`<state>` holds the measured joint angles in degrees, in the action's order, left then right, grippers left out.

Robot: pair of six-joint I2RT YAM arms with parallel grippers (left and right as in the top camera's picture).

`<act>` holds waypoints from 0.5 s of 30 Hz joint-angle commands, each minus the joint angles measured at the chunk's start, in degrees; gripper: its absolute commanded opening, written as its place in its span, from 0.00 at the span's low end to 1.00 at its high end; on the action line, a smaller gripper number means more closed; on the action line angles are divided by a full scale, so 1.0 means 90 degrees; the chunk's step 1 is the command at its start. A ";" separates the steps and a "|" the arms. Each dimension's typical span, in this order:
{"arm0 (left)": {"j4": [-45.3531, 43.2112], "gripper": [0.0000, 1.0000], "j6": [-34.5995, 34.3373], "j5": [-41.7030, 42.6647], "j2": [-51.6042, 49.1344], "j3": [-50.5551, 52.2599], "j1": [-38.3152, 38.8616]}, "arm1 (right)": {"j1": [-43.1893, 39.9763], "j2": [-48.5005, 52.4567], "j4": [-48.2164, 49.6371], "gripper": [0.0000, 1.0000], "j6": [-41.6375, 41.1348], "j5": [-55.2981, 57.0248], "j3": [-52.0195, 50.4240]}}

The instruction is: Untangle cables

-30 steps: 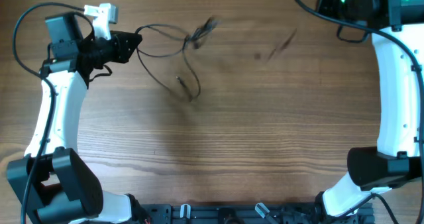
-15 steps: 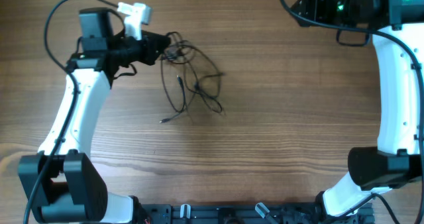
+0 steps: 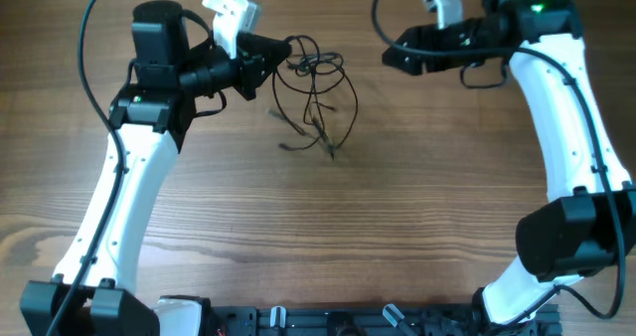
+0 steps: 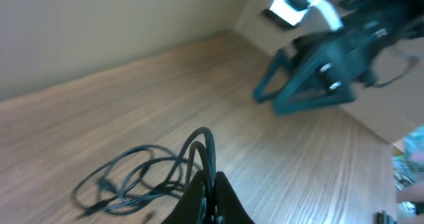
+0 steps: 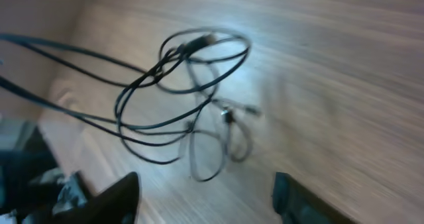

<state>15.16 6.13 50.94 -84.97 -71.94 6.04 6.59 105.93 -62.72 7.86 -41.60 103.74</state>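
**A:** Where are the cables (image 3: 318, 95)?

**B:** We see one loose tangle held up above the table (image 3: 417, 207), far side, left of centre, between the two grippers. The left gripper (image 3: 282, 52) is clamped on the tangle's upper-left edge. Its wrist view shows a loop rising straight out of the closed tips.

**A:** Can we count strands?

**B:** No. From overhead the cords are hair-thin and cross each other, so we can't tell how many there are or which end belongs to which. One or two small plug ends show low in the tangle. The rest we can't pick out.

**A:** Right side?

**B:** The right gripper (image 3: 390, 58) hangs near the tangle's right edge, not touching it. Its fingers are spread with nothing between them. Its wrist view catches the tangle and the two fingertips, cut off at the bottom edge, and the picture is blurred.

**A:** Is the tangle flat on the wood?

**B:** No, it is held up above it. The pinch point itself is hidden by the left fingers. The left wrist view is soft too, and the right gripper shows there only as a dark smear at upper right.
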 commanded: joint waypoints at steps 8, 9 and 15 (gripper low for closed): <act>-0.0260 0.04 -0.0092 0.0678 0.0109 -0.0032 0.0027 | 0.0984 0.0090 0.0466 0.47 -0.0255 -0.0704 -0.0151; -0.0301 0.04 -0.0092 0.0682 0.0109 -0.0032 0.0027 | 0.1107 0.0090 0.0583 0.48 -0.0447 -0.0525 -0.0151; -0.0459 0.04 -0.0114 0.0699 0.0109 -0.0032 0.0024 | 0.1637 0.0090 0.1049 0.41 -0.1086 0.0367 -0.0163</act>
<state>12.23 5.63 55.64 -84.93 -71.94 6.04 19.29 105.93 -54.76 2.85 -43.57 102.54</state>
